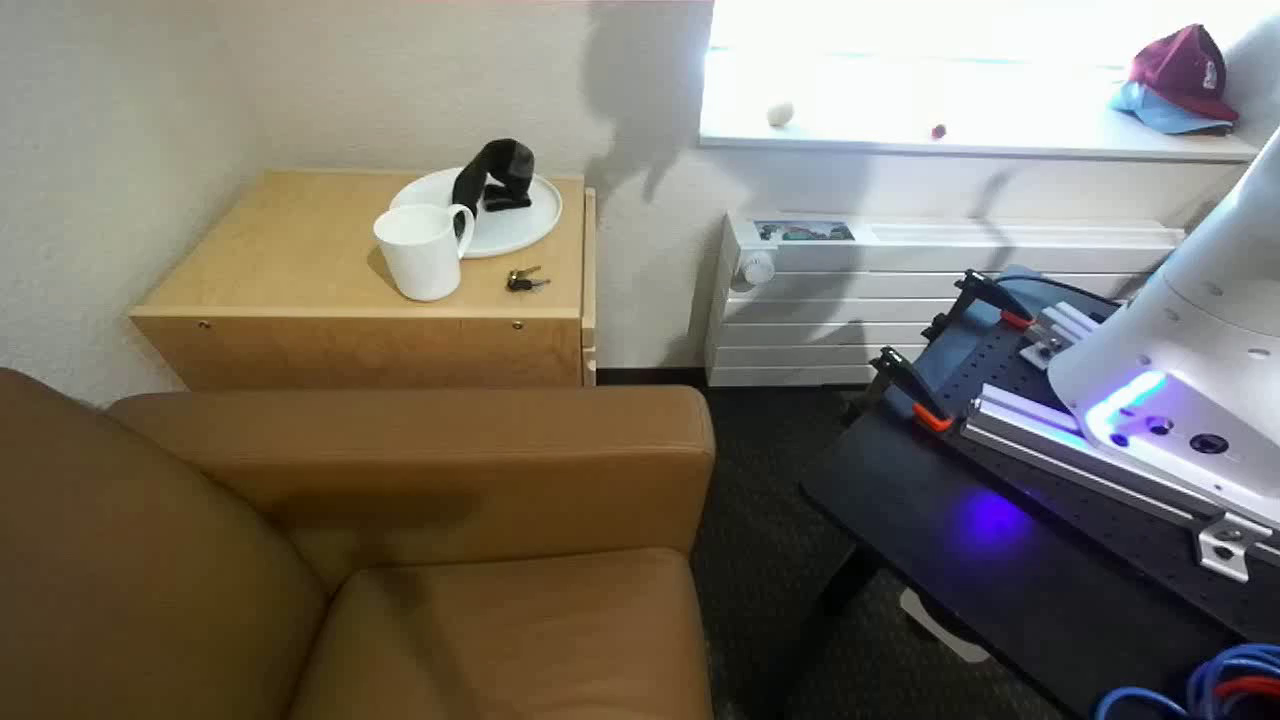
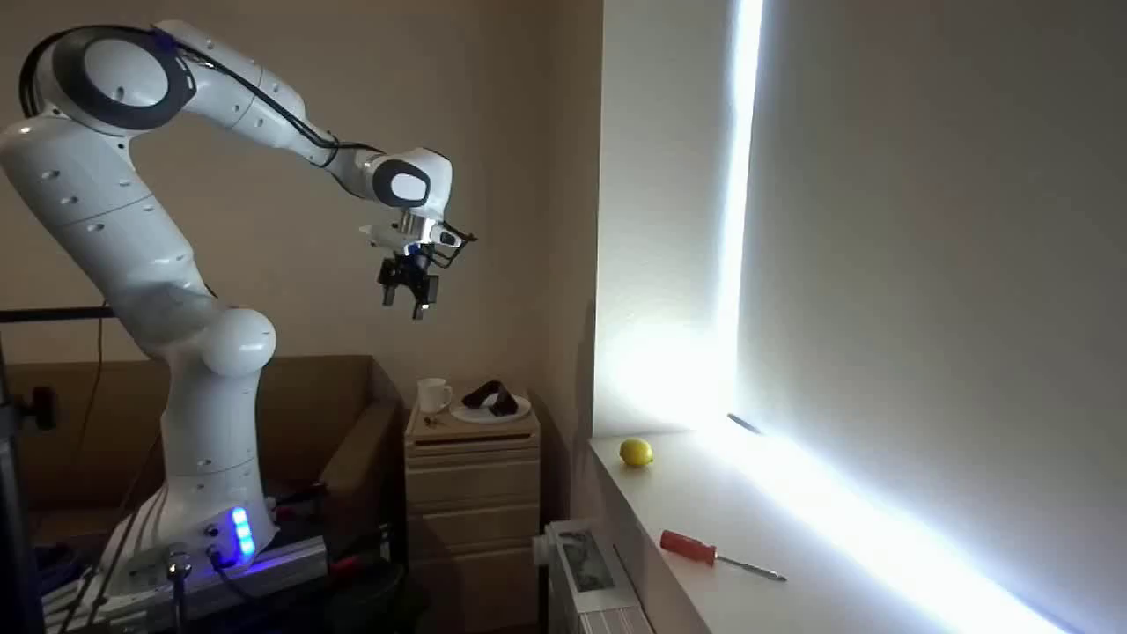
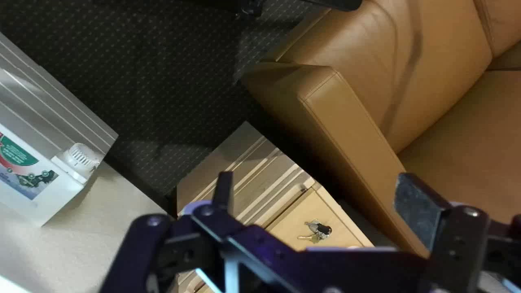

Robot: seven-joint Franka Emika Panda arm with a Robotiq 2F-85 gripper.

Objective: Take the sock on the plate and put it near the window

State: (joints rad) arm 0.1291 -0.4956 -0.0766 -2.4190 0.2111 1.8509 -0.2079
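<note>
Foremost in the wrist view, the gripper point(image 3: 319, 196) stands with its jaws apart, hanging higher than the plate point(image 1: 512, 231). Keys point(image 1: 524, 281) lie on the plate's near side in an exterior view, a white mug point(image 1: 421, 258) just beside it; the black sock point(image 1: 510, 163) rests bent upon the plate, well below the gripper.

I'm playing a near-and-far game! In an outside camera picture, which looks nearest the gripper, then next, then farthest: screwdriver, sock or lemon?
Going by the gaps across an exterior view, from the gripper:
1. Sock: below it, on the plate.
2. Lemon: farther to the picture's right, on the windowsill.
3. Screwdriver: farthest right and lowest, also on the windowsill.
</note>
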